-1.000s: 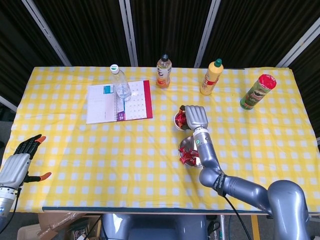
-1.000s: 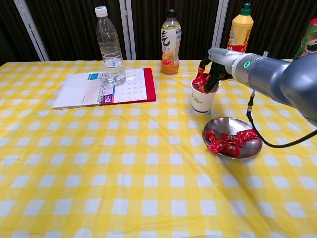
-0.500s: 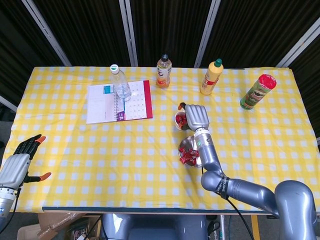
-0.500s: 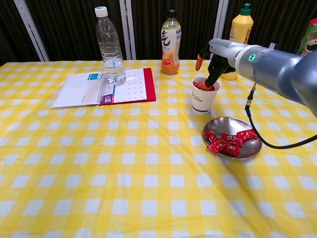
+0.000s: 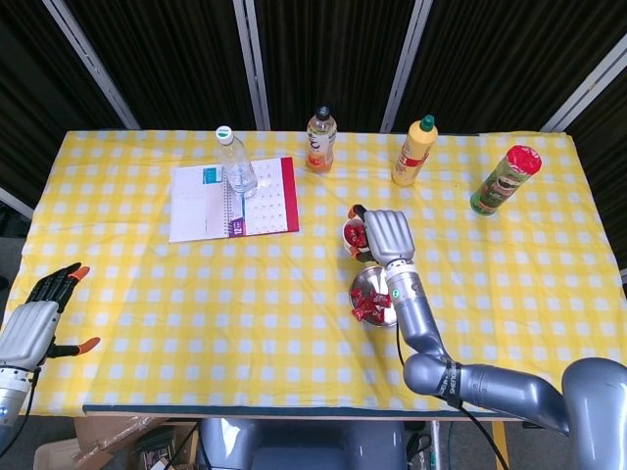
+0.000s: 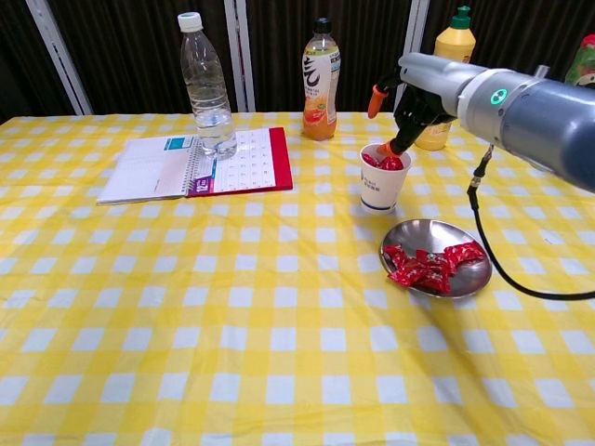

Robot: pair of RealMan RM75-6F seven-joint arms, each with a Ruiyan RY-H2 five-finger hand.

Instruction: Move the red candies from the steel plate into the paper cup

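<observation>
Red candies (image 6: pixel 426 265) lie heaped in the steel plate (image 6: pixel 467 275); more fill the paper cup (image 6: pixel 380 189). Chest view: right hand (image 6: pixel 409 98) above cup, fingers spread, empty. Head view alone: left hand (image 5: pixel 34 318) off-table, fingers apart.

paper cup (image 6: pixel 379 189): print illegible | bottle labels: unreadable

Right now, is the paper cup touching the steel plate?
Apart. The chest view shows a strip of yellow checked tablecloth between the base of the paper cup and the far rim of the steel plate.
</observation>
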